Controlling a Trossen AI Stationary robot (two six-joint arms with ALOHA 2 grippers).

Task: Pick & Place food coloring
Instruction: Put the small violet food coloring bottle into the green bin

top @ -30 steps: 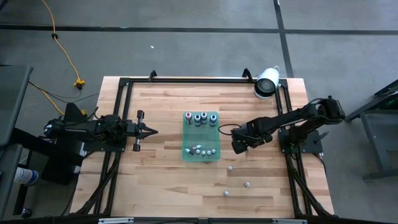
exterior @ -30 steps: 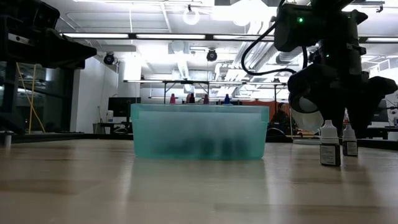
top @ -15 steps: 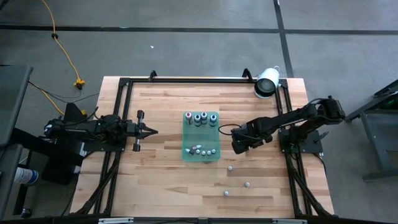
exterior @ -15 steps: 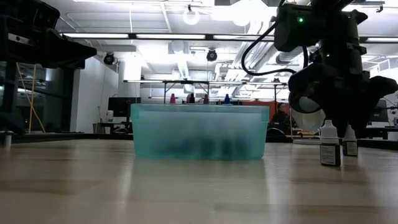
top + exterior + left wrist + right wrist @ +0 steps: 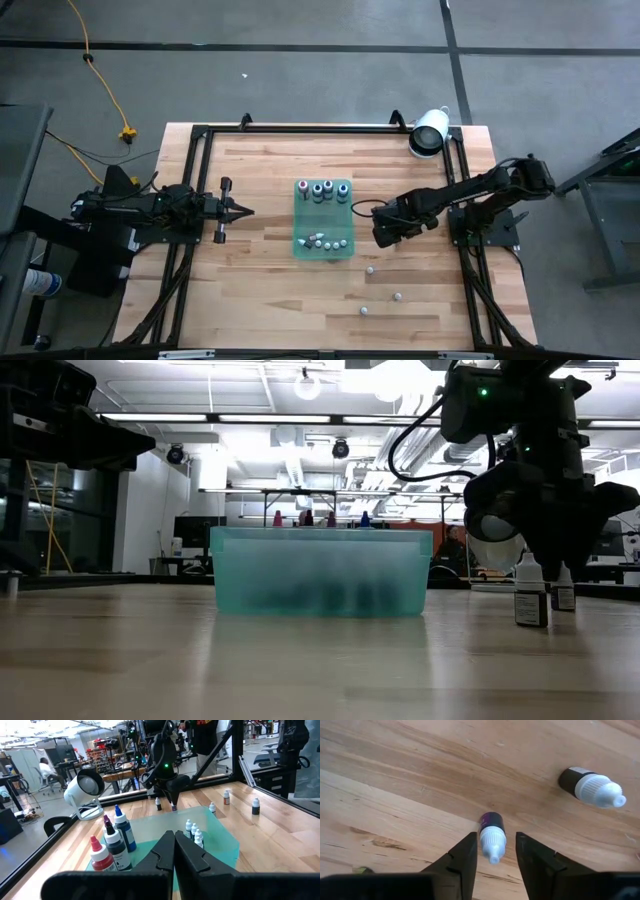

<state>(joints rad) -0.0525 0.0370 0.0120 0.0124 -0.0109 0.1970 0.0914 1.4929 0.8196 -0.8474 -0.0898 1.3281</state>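
Observation:
The food coloring stands partly in a translucent green tray [image 5: 323, 243]: larger bottles [image 5: 322, 190] at its far end, tiny whitish ones [image 5: 327, 241] at its near end. Three more tiny bottles [image 5: 370, 268] stand on the table to the tray's right. My right gripper [image 5: 495, 838] points down, open, over a small dark bottle with a white cap [image 5: 491, 839]. One finger stands on each side of the cap without touching it. Another small bottle [image 5: 592, 786] stands close by. My left gripper [image 5: 242, 209] waits, shut, left of the tray.
A large white cylinder [image 5: 429, 131] lies at the table's far right corner. A black frame [image 5: 300, 128] runs round the table's edges. Bare wood lies near the table's front [image 5: 270, 300]. The low view shows the tray's wall [image 5: 320, 570] left of the right gripper [image 5: 540, 550].
My right gripper has closed partway over the small bottle below it, so that its fingertips now stand nearer the cap. The bottle has stayed where it was.

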